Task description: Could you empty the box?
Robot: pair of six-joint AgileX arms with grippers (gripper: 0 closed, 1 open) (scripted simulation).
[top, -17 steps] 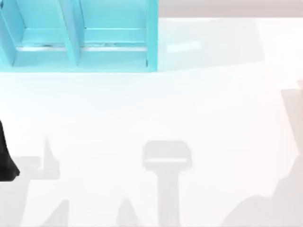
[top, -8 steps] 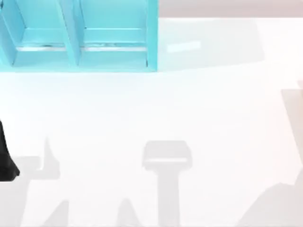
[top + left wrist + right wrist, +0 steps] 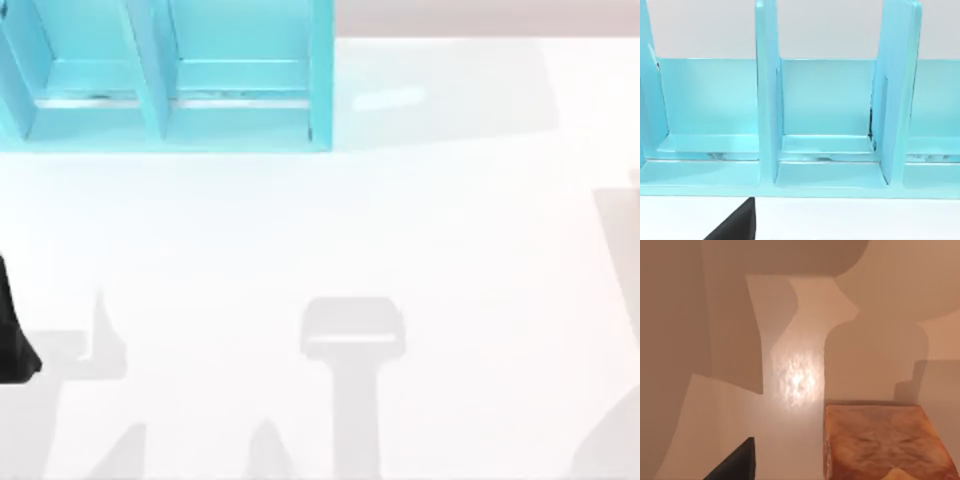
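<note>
The right wrist view looks into the tan box (image 3: 675,340), with its walls and floor all around. A brown, bread-like block (image 3: 880,445) lies on the box floor. A dark part of my right gripper (image 3: 735,465) hangs above the floor, beside the block and apart from it. My left arm (image 3: 12,335) is parked at the table's left edge. In the left wrist view, a dark part of my left gripper (image 3: 735,225) faces the cyan rack (image 3: 765,100).
A cyan rack (image 3: 160,75) with upright dividers stands at the table's back left. A sliver of tan edge (image 3: 633,180) shows at the far right of the white table (image 3: 330,230). Grey shadows cross the front of the table.
The large shadow at the top view's front right has shrunk toward the right corner. The left arm and the rack have not moved.
</note>
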